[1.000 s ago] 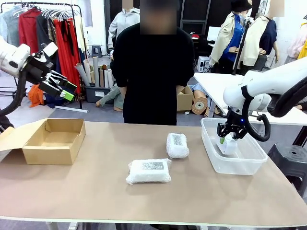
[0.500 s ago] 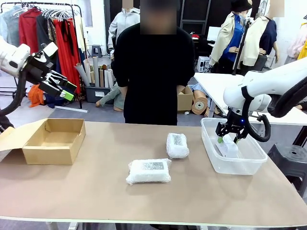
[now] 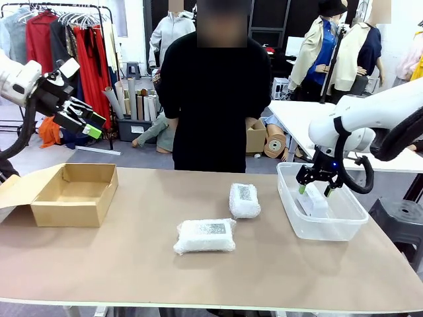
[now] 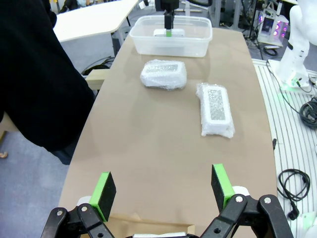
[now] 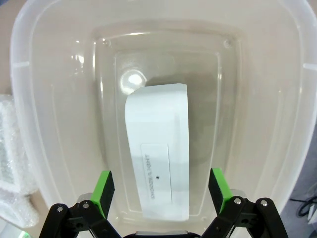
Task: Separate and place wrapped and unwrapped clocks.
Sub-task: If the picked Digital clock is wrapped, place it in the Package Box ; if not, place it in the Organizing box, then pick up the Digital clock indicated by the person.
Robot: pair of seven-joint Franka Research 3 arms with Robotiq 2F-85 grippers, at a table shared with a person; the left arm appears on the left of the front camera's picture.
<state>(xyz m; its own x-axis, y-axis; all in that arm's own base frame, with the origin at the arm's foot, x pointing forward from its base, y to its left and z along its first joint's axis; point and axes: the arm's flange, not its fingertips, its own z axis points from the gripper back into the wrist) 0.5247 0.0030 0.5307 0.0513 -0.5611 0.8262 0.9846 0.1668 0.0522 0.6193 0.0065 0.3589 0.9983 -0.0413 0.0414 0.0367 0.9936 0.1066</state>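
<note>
The bare white clock (image 5: 161,148) lies flat on the floor of the clear plastic tub (image 3: 327,228), seen also as the clock (image 3: 316,200) from the front. My right gripper (image 3: 313,190) hovers open just above it, green pads (image 5: 103,187) apart on either side of the clock and off it. Two bubble-wrapped clocks rest on the brown table: the long bundle (image 3: 205,236) near the middle and the small bundle (image 3: 244,199) behind it. In the left wrist view they are the long bundle (image 4: 216,109) and the small bundle (image 4: 164,74). My left gripper (image 3: 89,122) is open, raised above the cardboard box (image 3: 69,193).
A person in black (image 3: 215,99) stands at the table's far side, hands out of sight. The open cardboard box has a flap (image 3: 16,191) folded out toward the left edge. A white table (image 3: 297,119) stands behind the tub.
My right gripper opened and let go of the bare clock, which now lies in the tub; the gripper rose slightly. Left arm unmoved.
</note>
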